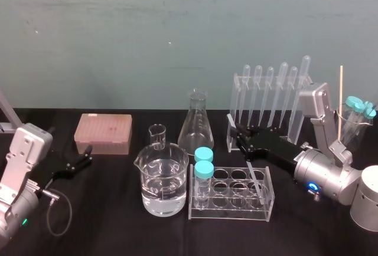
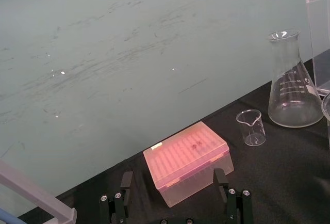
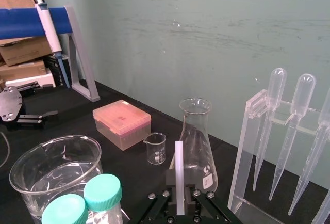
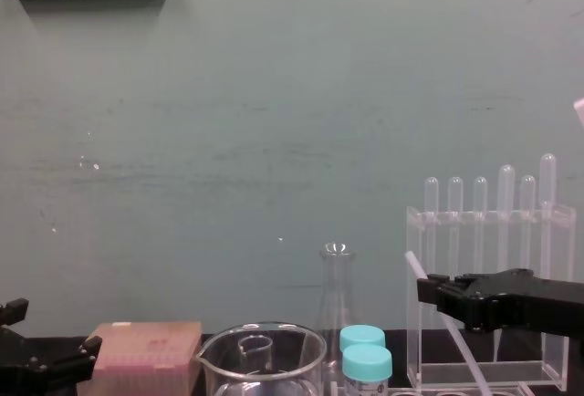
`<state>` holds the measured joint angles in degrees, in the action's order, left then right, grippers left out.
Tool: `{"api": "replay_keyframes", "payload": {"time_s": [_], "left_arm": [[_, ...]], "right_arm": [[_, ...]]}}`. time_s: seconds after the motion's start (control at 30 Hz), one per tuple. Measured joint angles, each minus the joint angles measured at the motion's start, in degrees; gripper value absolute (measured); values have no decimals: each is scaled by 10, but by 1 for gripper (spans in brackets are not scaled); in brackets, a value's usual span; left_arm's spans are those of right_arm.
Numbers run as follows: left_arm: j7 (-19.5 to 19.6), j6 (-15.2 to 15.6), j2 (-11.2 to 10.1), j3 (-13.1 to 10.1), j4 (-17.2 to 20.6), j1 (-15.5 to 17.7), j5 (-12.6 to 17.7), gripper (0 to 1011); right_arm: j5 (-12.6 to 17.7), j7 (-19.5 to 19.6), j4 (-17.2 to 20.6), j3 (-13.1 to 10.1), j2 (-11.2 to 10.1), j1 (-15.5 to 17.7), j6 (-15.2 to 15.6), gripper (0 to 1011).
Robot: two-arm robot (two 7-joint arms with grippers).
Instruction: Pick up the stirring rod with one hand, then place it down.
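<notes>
Black table [image 1: 106,226]: half-full beaker [image 1: 163,176], stirring rod [image 3: 179,175]

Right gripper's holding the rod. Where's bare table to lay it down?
Bare black cloth between the pink tip box, the left gripper and the large glass beaker. Crowded: clear tube rack, conical flask, pipette stand around the right gripper and translucent stirring rod.

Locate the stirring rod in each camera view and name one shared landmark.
Head: stirring rod slants from the right gripper over the tube rack.
Left wrist: conical flask stands beyond the small beaker.
Right wrist: rod clamped upright before the flask.
Chest: rod slants through the gripper, right of the flask.
Shared landmark: the conical flask.
</notes>
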<state>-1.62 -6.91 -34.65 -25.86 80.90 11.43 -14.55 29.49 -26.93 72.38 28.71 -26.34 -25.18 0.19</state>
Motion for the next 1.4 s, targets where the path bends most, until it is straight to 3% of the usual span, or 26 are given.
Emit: {"api": "replay_keyframes", "payload": {"time_s": [0.1,0.4,0.73,0.93,1.0,1.1,1.23,1.4], "left_arm": [[0,0,0,0,0,0,0,1000],[0,0,0,0,0,0,0,1000],[0,0,0,0,0,0,0,1000],[0,0,0,0,0,0,0,1000],[0,0,0,0,0,0,0,1000],[0,0,0,0,0,0,0,1000],[0,0,0,0,0,0,0,1000],[0,0,0,0,0,0,0,1000]], "right_arm": [[0,0,0,0,0,0,0,68],[1,0,6,-21,7,13,-27,62],[22,-13,21,-71,29,33,-114,62],[41,-48,27,-100,46,38,-195,62],[43,-68,22,-109,53,38,-241,62],[52,-93,10,-121,59,37,-283,62],[55,-108,-7,-131,62,38,-304,62],[44,-103,-24,-139,60,44,-298,62]]}}
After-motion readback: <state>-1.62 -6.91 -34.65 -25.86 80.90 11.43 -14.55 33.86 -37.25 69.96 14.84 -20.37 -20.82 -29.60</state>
